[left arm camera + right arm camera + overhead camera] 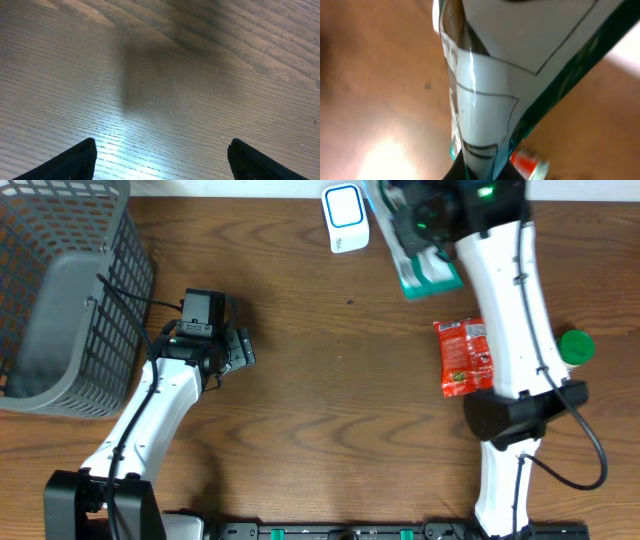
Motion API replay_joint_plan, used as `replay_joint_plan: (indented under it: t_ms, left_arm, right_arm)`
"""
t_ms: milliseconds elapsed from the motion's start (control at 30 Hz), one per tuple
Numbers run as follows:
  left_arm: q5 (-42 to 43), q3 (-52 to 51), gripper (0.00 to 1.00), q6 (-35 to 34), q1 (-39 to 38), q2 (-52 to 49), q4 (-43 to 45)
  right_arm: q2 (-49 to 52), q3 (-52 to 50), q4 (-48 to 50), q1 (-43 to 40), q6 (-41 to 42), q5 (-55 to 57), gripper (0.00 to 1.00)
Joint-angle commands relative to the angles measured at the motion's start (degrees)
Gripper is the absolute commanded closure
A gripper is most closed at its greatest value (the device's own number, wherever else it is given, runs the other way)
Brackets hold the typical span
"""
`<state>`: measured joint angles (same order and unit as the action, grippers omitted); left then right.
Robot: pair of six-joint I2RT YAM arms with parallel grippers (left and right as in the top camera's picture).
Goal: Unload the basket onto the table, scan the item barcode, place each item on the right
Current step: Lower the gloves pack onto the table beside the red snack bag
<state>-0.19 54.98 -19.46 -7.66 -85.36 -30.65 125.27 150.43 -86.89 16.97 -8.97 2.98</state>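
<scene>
The item is a white and teal packet (428,275), held up at the table's far edge just right of the white barcode scanner (345,218) with its blue-ringed face. My right gripper (425,220) is shut on the packet's upper part. In the right wrist view the packet (485,100) covers the middle and upper right of the frame, pinched at the bottom by the right gripper (480,172). No barcode shows on the packet's visible side. My left gripper (238,348) hangs open over bare wood, far from the packet. In the left wrist view the left gripper (162,150) has nothing between its fingers (75,160).
A grey wire basket (60,310) stands at the far left, beside the left arm. A red snack packet (465,357) lies flat on the right, partly under the right arm, and shows in the right wrist view as a red packet (527,162). A green round lid (575,346) sits at its right.
</scene>
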Motion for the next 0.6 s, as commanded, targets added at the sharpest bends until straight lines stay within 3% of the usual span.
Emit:
replay_joint_plan:
  t_ms: [0,267,567]
  left_arm:
    - [-0.5,0.1,0.16,0.3,0.1,0.0,-0.1]
    - [-0.5,0.1,0.16,0.3,0.1,0.0,-0.1]
    - [-0.5,0.1,0.16,0.3,0.1,0.0,-0.1]
  right_arm:
    - [0.5,-0.7,-4.2,-4.6,2.8,-8.8,0.99]
    - [0.5,-12.3,-8.7,-12.5,2.8,-12.5,0.99]
    - [0.5,-30.2,-3.7,-13.9,2.7,-12.3,0.99]
